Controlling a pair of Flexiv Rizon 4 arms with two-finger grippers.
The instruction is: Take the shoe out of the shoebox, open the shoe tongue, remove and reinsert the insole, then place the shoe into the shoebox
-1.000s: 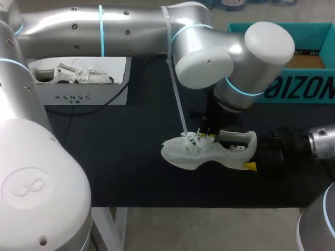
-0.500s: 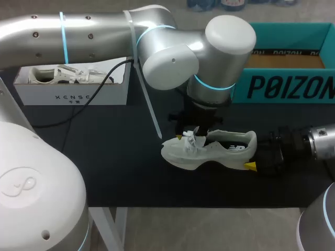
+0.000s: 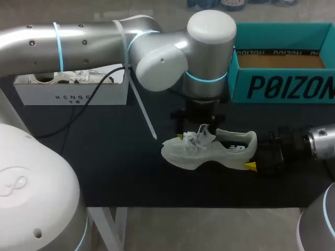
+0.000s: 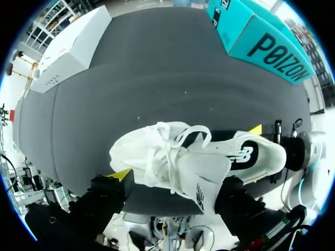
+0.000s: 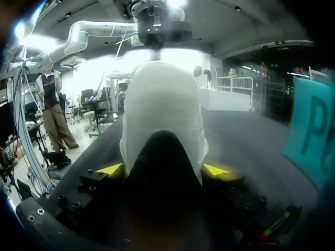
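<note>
One sneaker (image 3: 209,149), shaky hold
Right gripper (image 5: 163,170) clamps its heel (image 5: 163,104); left gripper (image 3: 194,133), spread over the tongue (image 4: 201,175), may yank it loose.

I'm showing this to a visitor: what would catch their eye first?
A white shoe is mid-table, its heel clamped in the right gripper, with the left gripper poised over its laces. Behind it, a bright teal box stands at the far right and a white shoebox at the far left.
</note>
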